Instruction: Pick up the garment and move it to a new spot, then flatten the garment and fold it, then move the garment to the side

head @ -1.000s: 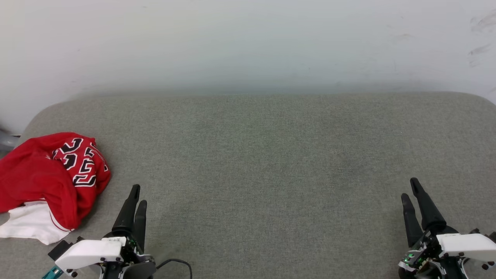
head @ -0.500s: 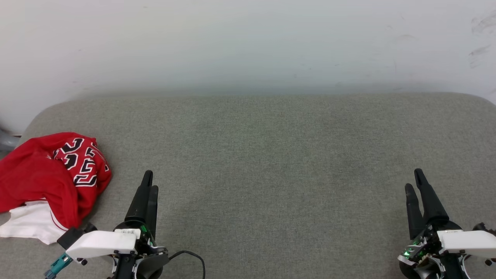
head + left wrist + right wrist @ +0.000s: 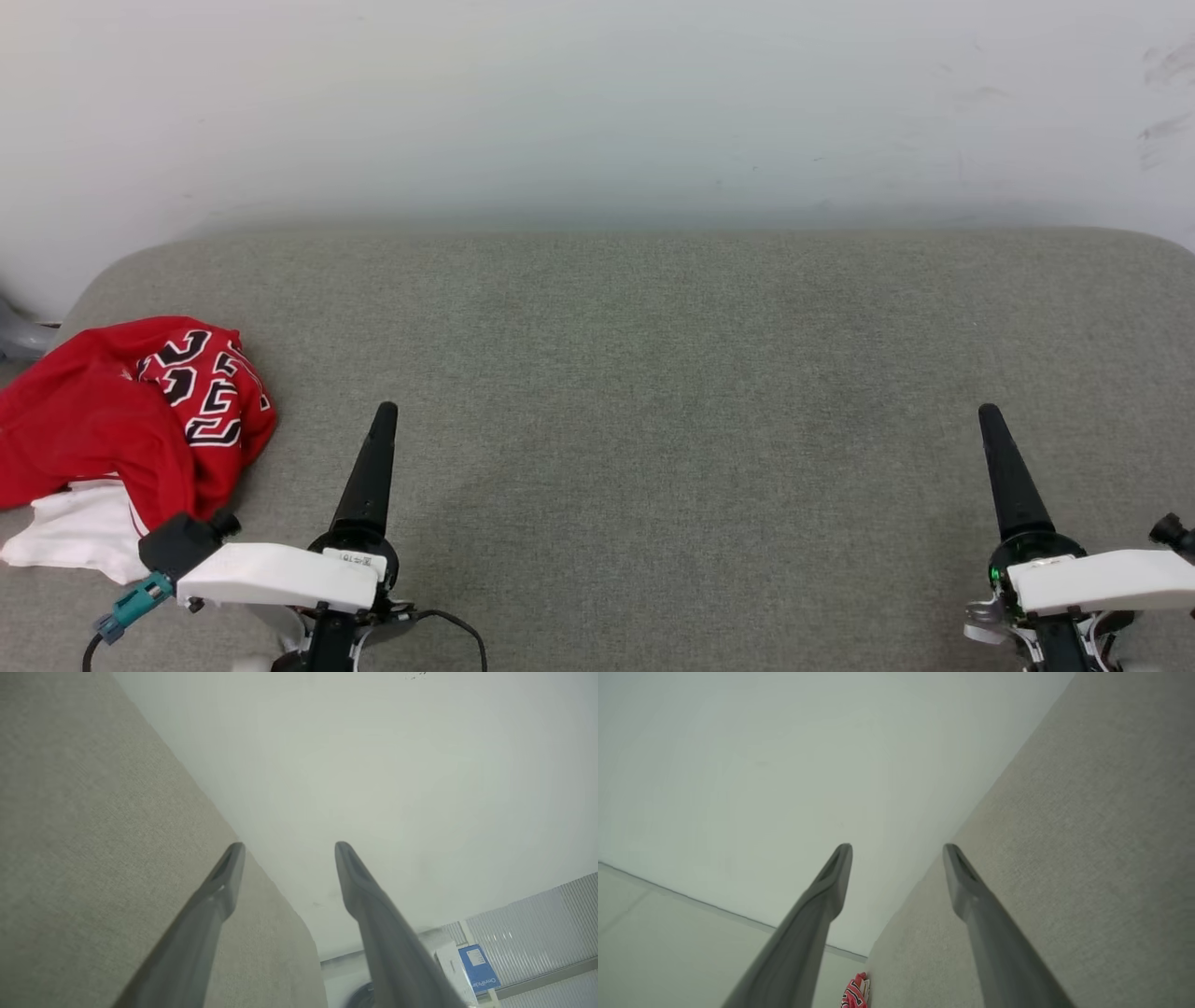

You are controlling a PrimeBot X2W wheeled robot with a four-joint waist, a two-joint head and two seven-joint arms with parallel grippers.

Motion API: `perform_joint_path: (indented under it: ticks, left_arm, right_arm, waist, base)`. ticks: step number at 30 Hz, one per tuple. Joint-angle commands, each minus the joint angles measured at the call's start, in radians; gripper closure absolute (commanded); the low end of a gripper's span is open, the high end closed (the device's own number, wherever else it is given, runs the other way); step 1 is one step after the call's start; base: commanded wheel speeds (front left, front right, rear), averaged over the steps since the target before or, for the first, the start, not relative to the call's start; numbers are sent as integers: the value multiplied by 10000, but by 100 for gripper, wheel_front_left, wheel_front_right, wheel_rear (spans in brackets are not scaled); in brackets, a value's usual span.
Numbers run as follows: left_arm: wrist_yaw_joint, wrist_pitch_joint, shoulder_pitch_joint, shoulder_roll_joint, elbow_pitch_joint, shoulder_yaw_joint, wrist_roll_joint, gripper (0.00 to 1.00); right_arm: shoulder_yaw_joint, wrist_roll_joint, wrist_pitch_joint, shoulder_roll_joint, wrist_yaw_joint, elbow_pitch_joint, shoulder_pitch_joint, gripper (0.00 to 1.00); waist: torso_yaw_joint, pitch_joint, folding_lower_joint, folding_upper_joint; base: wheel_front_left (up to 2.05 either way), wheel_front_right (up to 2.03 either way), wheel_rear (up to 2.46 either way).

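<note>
Red garment point(image 3: 112, 420): crumpled in a heap at the left end of the grey fabric surface point(image 3: 653, 373), black white-outlined lettering turned up, a white sleeve spilling out at its near edge; in the right wrist view it is a small red and white scrap point(image 3: 855, 995) at the far end of the fabric
Left gripper point(image 3: 384, 413): low on the left, just right of the garment and not touching it, pointing toward the pale wall point(image 3: 597, 93); edge-on from the head, one finger hiding the other; its wrist view shows the fingers point(image 3: 217, 896) spread wide, nothing between them
Right gripper point(image 3: 986, 415): low on the right, well apart from the garment, also edge-on; fingers point(image 3: 826, 891) spread wide in its wrist view, holding nothing
Left wrist: white housing with a teal connector point(image 3: 131, 605) and a black cable point(image 3: 457, 627)
</note>
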Motion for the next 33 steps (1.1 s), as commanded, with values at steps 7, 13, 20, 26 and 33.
perform_joint_path:
  ticks: [7, 13, 20, 26, 33]
  left_arm:
    - [-23, -317, -13, -34, -497, 90, 2520, 0]
    - [-25, -521, 86, 8, -695, 32, 4126, 0]
    - [-25, -741, 209, 123, -822, -24, 5710, 0]
    - [32, -921, 319, 268, -819, -168, 6788, 0]
    - [183, -1110, 449, 417, -580, -333, 7734, 0]
  right_arm:
    - [-71, -2948, -250, 19, 0, -585, -31, 0]
    - [35, -5052, -262, 28, 0, -947, 91, 0]
    - [110, -6680, -388, 32, 0, -1211, 257, 0]
    - [113, -7694, -414, 0, 0, -1306, 392, 0]
    - [48, -8686, -325, -17, 0, -1394, 557, 0]
  waist:
    - [35, -19, 0, 0]
    - [61, -36, 0, 0]
    - [101, -74, 0, 0]
    - [127, -123, 0, 0]
    - [138, -195, 0, 0]
  base:
    - [0, 0, 0]
    - [0, 0, 0]
    - [0, 0, 0]
    - [0, 0, 0]
    - [0, 0, 0]
